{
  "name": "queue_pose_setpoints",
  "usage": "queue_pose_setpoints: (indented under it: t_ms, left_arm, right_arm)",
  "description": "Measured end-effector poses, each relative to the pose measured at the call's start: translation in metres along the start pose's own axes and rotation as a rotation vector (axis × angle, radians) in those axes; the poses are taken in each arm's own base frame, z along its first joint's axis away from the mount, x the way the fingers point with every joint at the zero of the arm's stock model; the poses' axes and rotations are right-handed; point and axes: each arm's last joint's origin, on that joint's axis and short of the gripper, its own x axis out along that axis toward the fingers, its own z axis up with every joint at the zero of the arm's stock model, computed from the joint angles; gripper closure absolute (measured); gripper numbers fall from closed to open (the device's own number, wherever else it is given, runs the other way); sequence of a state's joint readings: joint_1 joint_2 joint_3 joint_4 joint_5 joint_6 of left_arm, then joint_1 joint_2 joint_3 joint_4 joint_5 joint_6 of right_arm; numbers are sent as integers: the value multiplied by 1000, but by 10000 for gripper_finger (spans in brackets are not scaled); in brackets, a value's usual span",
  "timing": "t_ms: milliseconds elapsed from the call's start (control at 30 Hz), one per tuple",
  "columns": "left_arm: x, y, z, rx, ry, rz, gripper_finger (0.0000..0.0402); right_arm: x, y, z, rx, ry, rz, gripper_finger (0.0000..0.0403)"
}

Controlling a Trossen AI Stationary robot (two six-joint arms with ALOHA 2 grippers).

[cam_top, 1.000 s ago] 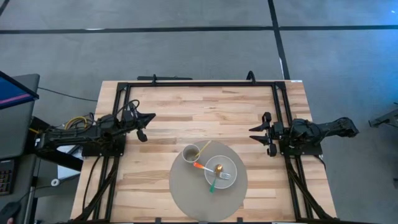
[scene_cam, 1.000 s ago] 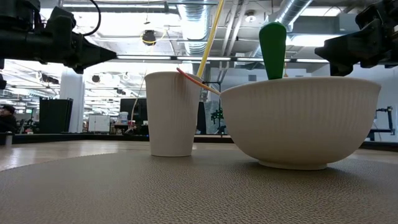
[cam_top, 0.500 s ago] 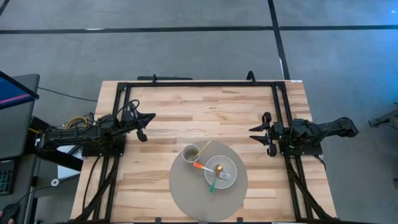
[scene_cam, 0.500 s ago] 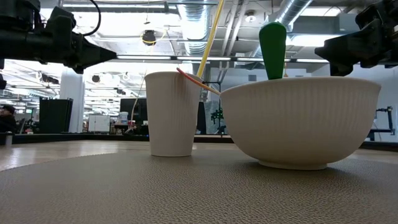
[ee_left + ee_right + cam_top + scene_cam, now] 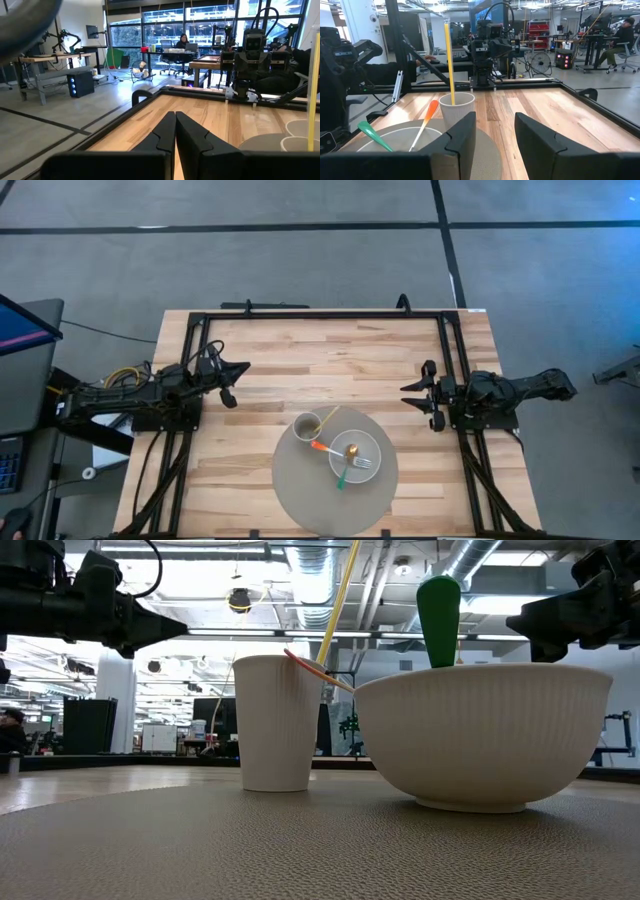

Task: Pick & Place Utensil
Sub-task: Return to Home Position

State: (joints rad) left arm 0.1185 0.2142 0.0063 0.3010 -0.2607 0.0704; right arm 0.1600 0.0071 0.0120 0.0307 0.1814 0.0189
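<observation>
A round grey placemat (image 5: 305, 495) lies at the front of the wooden counter (image 5: 320, 350). On it sits the white bowl (image 5: 368, 443). An orange fork (image 5: 320, 447) and a green spoon (image 5: 343, 476) lie in the bowl, with their handles sticking out over the rim. The white cup (image 5: 307, 426) stands just beside the bowl, on its left, and the yellow straw (image 5: 338, 600) leans in it. Farther back, the left arm (image 5: 150, 395) rests at the left side. The left jaws are pressed together. The right arm (image 5: 500, 393) rests at the right side. The right jaws are spread apart and hold nothing.
</observation>
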Motion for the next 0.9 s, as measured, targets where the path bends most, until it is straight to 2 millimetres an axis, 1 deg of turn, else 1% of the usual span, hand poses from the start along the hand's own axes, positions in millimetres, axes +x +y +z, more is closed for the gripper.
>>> queue_pose_setpoints:
  t_ms: [900]
  left_arm:
    - [0,0,1,-3,-12,1,390]
  right_arm:
    - [0,0,0,0,0,0,273]
